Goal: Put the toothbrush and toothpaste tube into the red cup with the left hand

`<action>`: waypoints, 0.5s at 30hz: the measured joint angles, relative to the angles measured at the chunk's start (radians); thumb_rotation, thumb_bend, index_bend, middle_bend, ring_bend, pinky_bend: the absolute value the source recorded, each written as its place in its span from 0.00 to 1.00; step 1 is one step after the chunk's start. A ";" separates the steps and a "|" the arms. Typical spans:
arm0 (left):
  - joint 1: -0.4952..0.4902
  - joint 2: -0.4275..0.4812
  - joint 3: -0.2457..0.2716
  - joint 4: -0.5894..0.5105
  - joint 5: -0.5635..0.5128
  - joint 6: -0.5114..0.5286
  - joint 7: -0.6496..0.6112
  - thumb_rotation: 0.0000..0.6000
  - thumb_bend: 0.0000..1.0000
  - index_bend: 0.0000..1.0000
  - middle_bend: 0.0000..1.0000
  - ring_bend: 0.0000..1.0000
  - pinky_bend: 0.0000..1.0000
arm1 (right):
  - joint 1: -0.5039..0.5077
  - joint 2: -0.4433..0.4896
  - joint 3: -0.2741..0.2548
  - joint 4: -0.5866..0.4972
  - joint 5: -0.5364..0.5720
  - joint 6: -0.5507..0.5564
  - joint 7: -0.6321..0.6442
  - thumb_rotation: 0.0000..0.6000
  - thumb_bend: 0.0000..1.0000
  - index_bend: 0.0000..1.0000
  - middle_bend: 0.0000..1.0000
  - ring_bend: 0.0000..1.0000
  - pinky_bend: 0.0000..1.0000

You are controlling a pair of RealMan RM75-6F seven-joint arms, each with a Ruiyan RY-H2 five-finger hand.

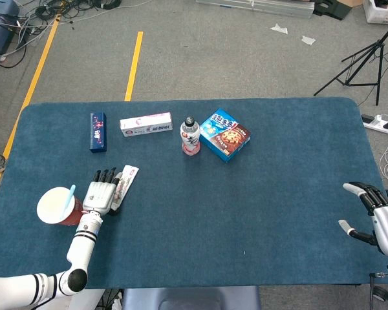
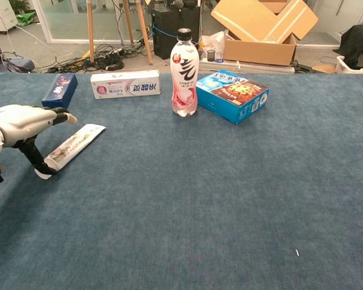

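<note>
A blue table (image 1: 258, 213) seen from above: the left hand (image 1: 101, 194) lies flat with fingers spread beside the tube (image 1: 124, 184), its thumb down against the tube's cap end in the chest view, gripping nothing. The red cup (image 1: 58, 206) stands just at its nine o'clock, with the toothbrush (image 1: 68, 196) already inside. The right hand (image 1: 377, 216) rests open at the table's four o'clock edge, while a bottle (image 1: 190, 136) stands near twelve o'clock.

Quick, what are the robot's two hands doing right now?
Left hand: open, fingers over the toothpaste tube, not gripping it.
Right hand: open, holding nothing.
</note>
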 measured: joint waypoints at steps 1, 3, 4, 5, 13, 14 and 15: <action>0.000 0.000 0.000 0.005 -0.005 -0.002 0.001 1.00 0.07 0.04 0.00 0.00 0.00 | 0.000 0.000 0.000 0.000 0.001 0.000 0.000 1.00 0.12 0.26 0.24 0.22 0.59; 0.000 0.000 -0.001 0.016 -0.014 -0.005 0.003 1.00 0.07 0.04 0.00 0.00 0.00 | 0.000 0.000 0.001 0.000 0.001 0.000 0.001 1.00 0.12 0.26 0.24 0.22 0.59; 0.000 0.000 -0.002 0.021 -0.017 -0.007 0.003 1.00 0.07 0.04 0.00 0.00 0.00 | 0.000 0.000 0.001 0.000 0.001 0.000 0.001 1.00 0.12 0.26 0.24 0.22 0.60; 0.000 -0.001 -0.002 0.027 -0.019 -0.008 0.004 1.00 0.07 0.04 0.00 0.00 0.00 | 0.000 0.000 0.001 0.000 0.001 0.000 0.001 1.00 0.12 0.26 0.24 0.22 0.60; 0.002 -0.009 -0.005 0.074 -0.027 -0.006 0.005 1.00 0.07 0.04 0.00 0.00 0.00 | -0.001 0.001 0.001 0.001 -0.001 0.002 0.002 1.00 0.12 0.26 0.24 0.22 0.60; 0.003 -0.009 -0.005 0.079 -0.027 -0.005 0.004 1.00 0.07 0.04 0.00 0.00 0.00 | -0.001 0.001 0.001 0.000 -0.001 0.002 0.002 1.00 0.12 0.26 0.24 0.22 0.59; 0.003 -0.010 -0.007 0.085 -0.027 -0.005 0.003 1.00 0.07 0.04 0.00 0.00 0.00 | -0.001 0.001 0.000 0.000 -0.002 0.002 0.002 1.00 0.12 0.26 0.24 0.22 0.60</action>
